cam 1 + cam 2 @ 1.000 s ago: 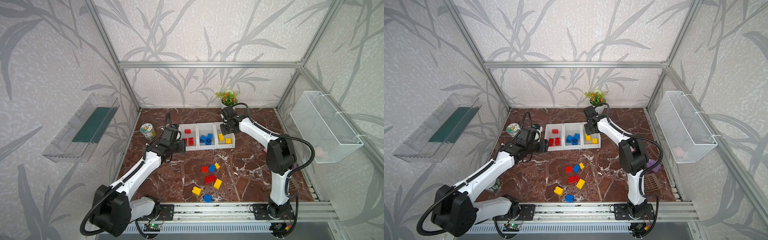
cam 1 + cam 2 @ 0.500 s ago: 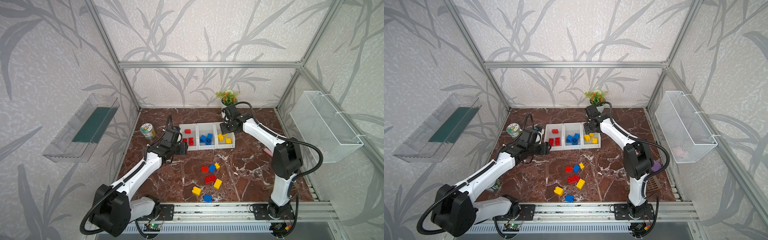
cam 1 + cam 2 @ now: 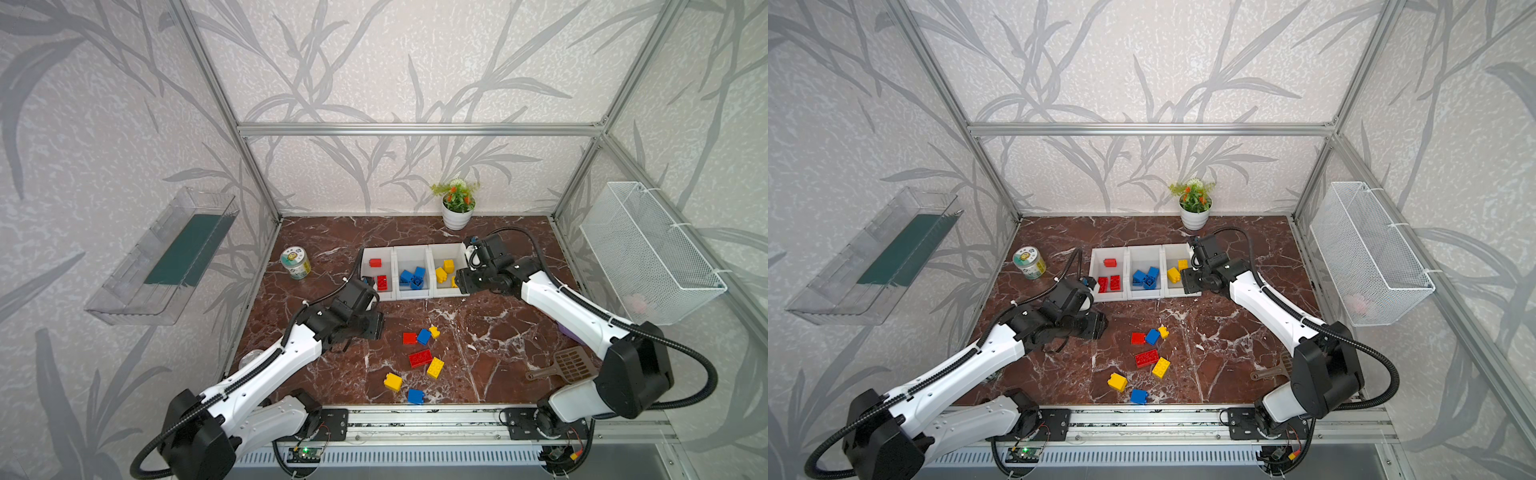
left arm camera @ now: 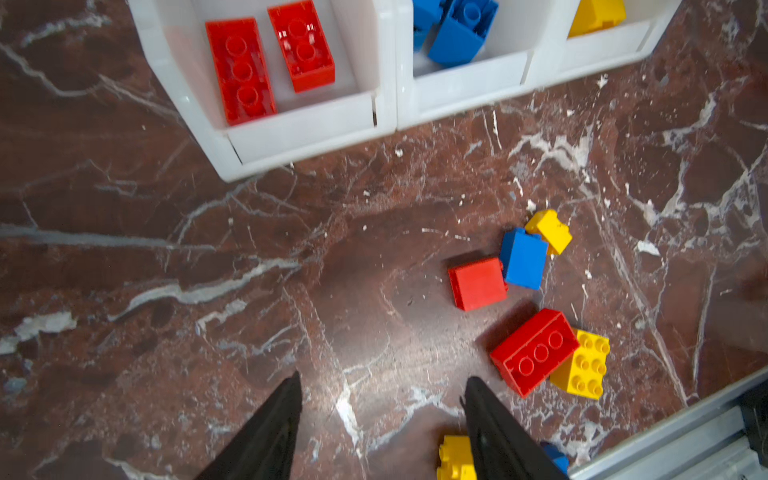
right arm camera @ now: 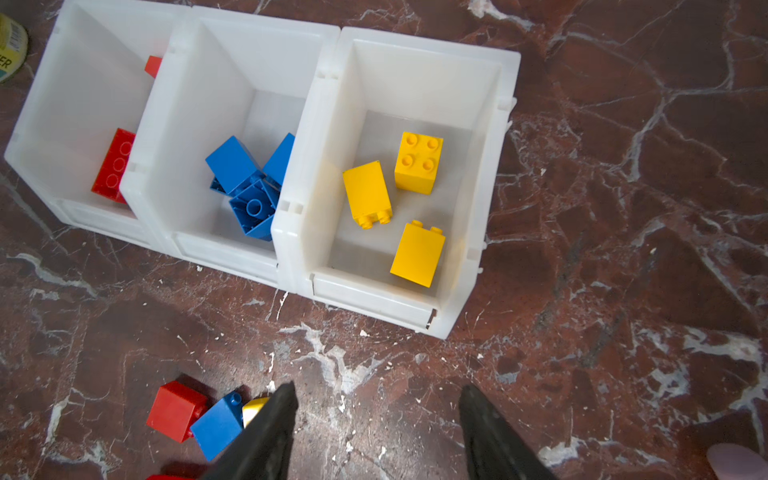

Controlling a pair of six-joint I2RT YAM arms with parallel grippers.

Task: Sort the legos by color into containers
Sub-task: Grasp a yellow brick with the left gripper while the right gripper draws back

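Left gripper (image 4: 380, 384): fingers spread, nothing between them, above the table (image 3: 498, 332).
Right gripper (image 5: 376, 392): fingers spread, empty, just in front of the yellow bin.
Sorted: the bins (image 5: 370, 299) held bricks (image 5: 417, 162) by colour: three red, about three blue, three yellow.
Remaining: seven loose bricks (image 3: 420, 358) lay near the left gripper, farther from the right.
Progress: judged a little past halfway.

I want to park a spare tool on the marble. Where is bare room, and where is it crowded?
Bare marble lies behind the containers, between the jar and the plant pot, and between the loose legos and the brown scoop. Crowded: around those legos, front centre.
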